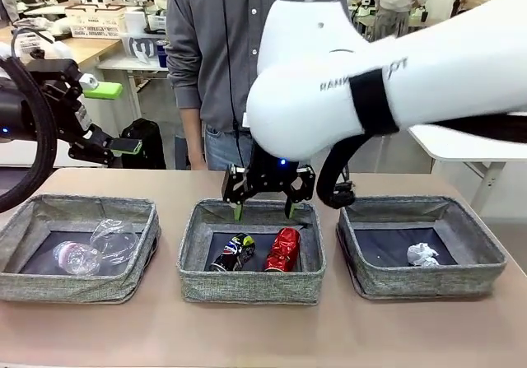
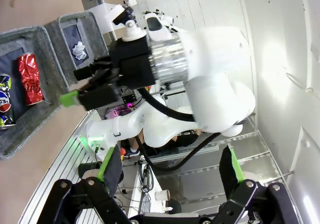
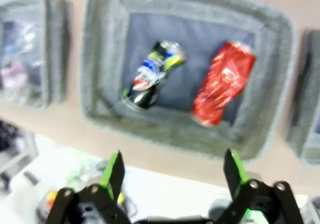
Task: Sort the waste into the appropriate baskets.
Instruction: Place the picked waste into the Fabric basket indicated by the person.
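Three grey woven baskets in a row on the worktop, waste sorted inside.

Left basket (image 1: 49, 211): clear plastic cup (image 1: 115, 238) and clear plastic bottle (image 1: 76, 258), both lying down. Middle basket (image 1: 247, 286): crushed black printed can (image 1: 234, 253) beside crushed red can (image 1: 283, 249), both lying flat. Right basket (image 1: 428, 281): crumpled white paper ball (image 1: 423, 255).

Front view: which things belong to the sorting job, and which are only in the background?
Job: three baskets; plastic cup and plastic bottle; black printed can and red can; paper ball.

Background: black bag, far tables.
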`<state>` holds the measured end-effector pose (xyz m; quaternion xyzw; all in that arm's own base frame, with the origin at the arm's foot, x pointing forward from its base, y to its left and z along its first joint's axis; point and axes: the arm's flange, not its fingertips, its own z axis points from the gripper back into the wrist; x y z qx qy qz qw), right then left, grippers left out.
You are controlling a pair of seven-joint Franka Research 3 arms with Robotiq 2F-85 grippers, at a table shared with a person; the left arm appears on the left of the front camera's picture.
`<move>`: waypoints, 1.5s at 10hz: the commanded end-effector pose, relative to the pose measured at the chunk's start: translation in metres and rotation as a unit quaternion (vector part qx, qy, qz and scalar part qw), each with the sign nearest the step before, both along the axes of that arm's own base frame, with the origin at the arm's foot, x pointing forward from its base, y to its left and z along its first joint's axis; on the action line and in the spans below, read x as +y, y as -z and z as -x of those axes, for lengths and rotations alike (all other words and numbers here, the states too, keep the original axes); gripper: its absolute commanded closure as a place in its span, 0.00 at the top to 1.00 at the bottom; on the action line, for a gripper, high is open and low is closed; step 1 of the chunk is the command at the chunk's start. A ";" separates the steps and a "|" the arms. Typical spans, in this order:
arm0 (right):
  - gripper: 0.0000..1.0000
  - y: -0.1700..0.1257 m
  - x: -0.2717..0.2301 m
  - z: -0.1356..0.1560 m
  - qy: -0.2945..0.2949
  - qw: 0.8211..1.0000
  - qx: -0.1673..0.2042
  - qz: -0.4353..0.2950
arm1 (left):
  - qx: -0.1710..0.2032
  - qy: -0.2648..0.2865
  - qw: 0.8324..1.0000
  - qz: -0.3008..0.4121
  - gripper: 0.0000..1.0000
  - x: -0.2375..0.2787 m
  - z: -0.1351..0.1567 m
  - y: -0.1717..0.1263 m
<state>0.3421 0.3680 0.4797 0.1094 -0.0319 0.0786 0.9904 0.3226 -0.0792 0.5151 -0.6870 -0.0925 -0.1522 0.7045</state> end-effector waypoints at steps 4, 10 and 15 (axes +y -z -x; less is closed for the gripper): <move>1.00 -0.077 -0.190 0.064 0.005 0.943 0.098 -0.319 | -0.009 0.001 1.000 0.012 1.00 -0.003 0.005 0.001; 1.00 -0.065 -0.242 0.080 0.063 0.895 0.126 -0.423 | -0.009 0.001 1.000 0.012 1.00 -0.003 0.005 0.001; 1.00 -0.065 -0.242 0.080 0.063 0.895 0.126 -0.423 | -0.009 0.001 1.000 0.012 1.00 -0.003 0.005 0.001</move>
